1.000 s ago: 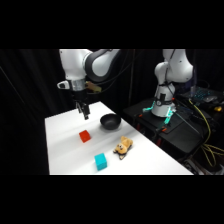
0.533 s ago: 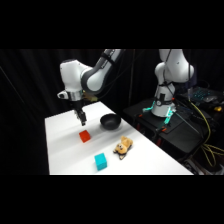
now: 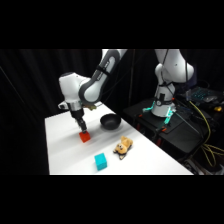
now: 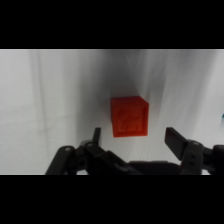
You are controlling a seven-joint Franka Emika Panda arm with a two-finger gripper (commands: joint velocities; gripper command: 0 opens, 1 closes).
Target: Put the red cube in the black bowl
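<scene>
Lowered since earlier: gripper (image 4: pixel 131 137) spread, red cube (image 4: pixel 130 116) between fingers, apparently untouched.

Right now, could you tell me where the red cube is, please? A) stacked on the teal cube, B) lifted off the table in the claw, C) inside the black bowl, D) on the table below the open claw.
D: the wrist view shows the red cube lying on the table with the claw open above it, one finger to each side, neither touching it; the bowl stands apart from it.
</scene>
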